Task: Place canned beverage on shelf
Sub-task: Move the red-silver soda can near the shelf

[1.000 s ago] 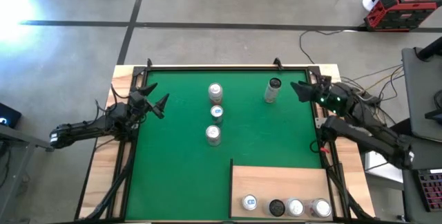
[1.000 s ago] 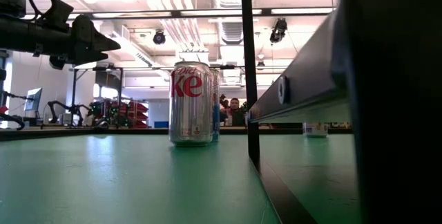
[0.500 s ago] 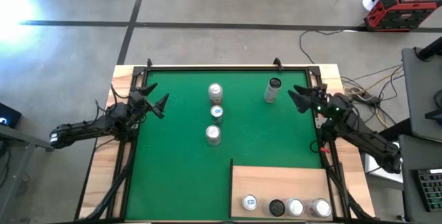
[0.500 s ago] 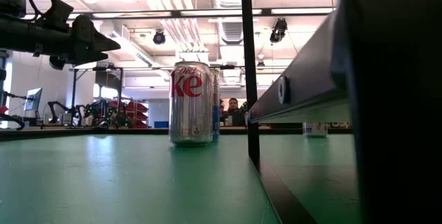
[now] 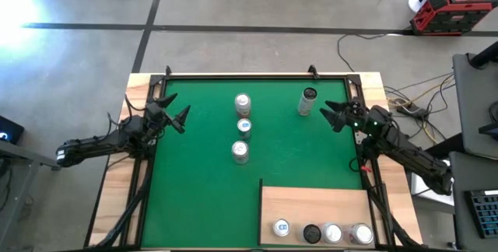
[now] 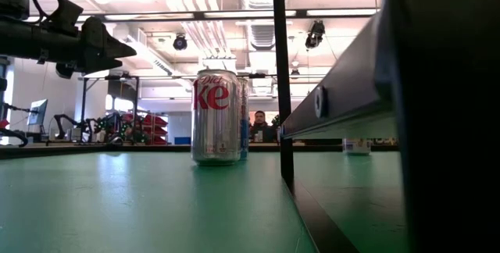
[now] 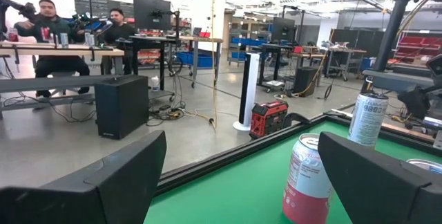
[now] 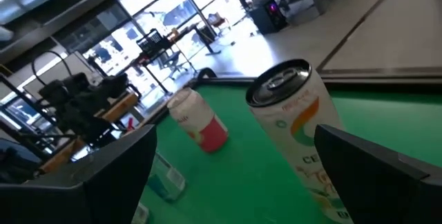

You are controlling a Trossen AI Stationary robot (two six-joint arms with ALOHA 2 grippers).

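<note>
Four cans stand on the green mat [image 5: 202, 182] of the desk. One, the white can with a dark top [image 5: 306, 102], is set toward two o'clock on the mat, upright, its long axis vertical and its opened top turned up; in the right wrist view it [image 8: 298, 131] appears tilted only by the camera's angle. The other three are lined up in a column near the mat's centre toward twelve o'clock: a silver-topped can [image 5: 242, 103] farthest back, a blue-topped can [image 5: 244, 127] in the middle, and a Diet Coke can [image 5: 240, 152] nearest, all upright.

The shelf [image 5: 315, 211], a pale wood panel, is laid at five o'clock on the mat, its long axis running across the desk. Four more cans are stood in a row along its near edge: a blue-topped one [image 5: 281, 226], a dark-topped one [image 5: 311, 232], and two silver ones [image 5: 333, 233] [image 5: 361, 233].

The right gripper [image 5: 330, 113] is held just beside the white can, at its four o'clock side, jaws spread wide and nothing gripped. The left gripper [image 5: 176, 116] is parked at nine o'clock over the mat's edge, jaws likewise spread and empty.
</note>
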